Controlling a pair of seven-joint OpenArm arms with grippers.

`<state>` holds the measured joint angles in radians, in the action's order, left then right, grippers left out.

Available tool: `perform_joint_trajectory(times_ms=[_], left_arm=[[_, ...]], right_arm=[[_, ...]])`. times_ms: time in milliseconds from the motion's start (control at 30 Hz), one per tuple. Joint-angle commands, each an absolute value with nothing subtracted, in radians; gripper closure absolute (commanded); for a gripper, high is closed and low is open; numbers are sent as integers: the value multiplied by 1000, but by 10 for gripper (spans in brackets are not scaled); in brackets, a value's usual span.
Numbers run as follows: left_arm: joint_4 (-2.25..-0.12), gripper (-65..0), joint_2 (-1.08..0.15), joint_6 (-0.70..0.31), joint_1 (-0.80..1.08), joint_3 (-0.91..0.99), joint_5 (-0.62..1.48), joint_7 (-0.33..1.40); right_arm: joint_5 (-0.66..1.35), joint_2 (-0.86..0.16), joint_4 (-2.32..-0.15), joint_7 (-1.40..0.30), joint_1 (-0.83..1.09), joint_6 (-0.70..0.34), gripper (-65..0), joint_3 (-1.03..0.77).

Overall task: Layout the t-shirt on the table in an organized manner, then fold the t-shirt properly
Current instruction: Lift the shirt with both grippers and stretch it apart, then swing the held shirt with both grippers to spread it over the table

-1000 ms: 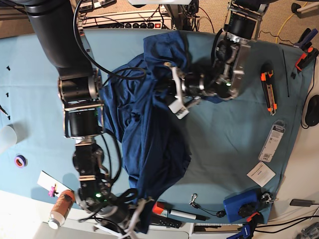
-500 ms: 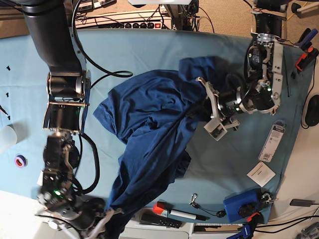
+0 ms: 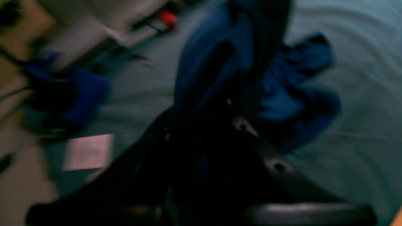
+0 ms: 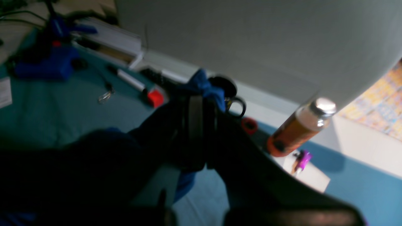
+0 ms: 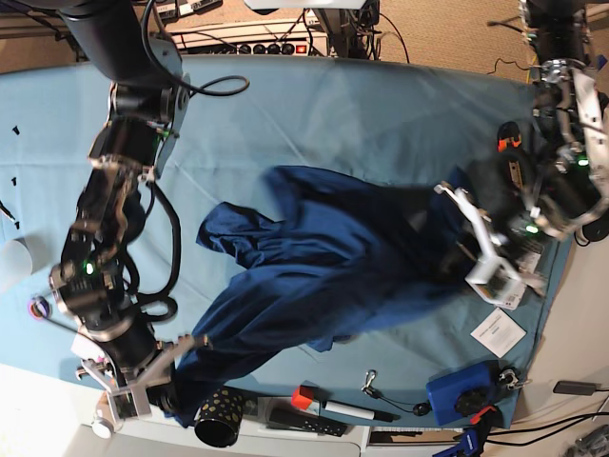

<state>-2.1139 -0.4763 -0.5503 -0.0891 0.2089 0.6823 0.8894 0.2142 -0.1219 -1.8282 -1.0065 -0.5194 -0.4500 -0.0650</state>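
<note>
Both grippers, left gripper and right gripper, have fingers apparently clamped on opposite edges of the t-shirt, stretching it across the table to flatten it.

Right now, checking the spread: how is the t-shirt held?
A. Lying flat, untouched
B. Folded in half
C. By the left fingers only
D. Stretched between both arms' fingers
D: the t-shirt stretches between the right gripper and the left gripper, each gripping an end.
</note>
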Motion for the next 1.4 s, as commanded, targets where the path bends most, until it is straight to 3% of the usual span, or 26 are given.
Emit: perform_joint_trajectory(times_ms=[0,400,633,967,1167,1367], left_arm=[[-2143,0,-500,-545,-105,238,702,860],[-2298,0,-530,-545,-93,410,771,909],[-2356,0,-530,-542,-33,453,771,941],[-2356,0,-527,-543,130,758,897,973],[-2356,0,-527,-562,199,831,941,971],[-2356,0,-530,-587,184,915,987,935]], right_arm=[[228,-128,-1878,-971,-529,-449,0,-68],[227,-128,-2356,-970,-152,-448,0,-68],[223,-128,-2356,-978,27,-449,0,-68],[228,-127,-2356,-991,186,-448,0,-113],[359,-127,-2356,-994,290,-450,0,-115],[497,-85,-2356,-960,295,-513,0,-115]])
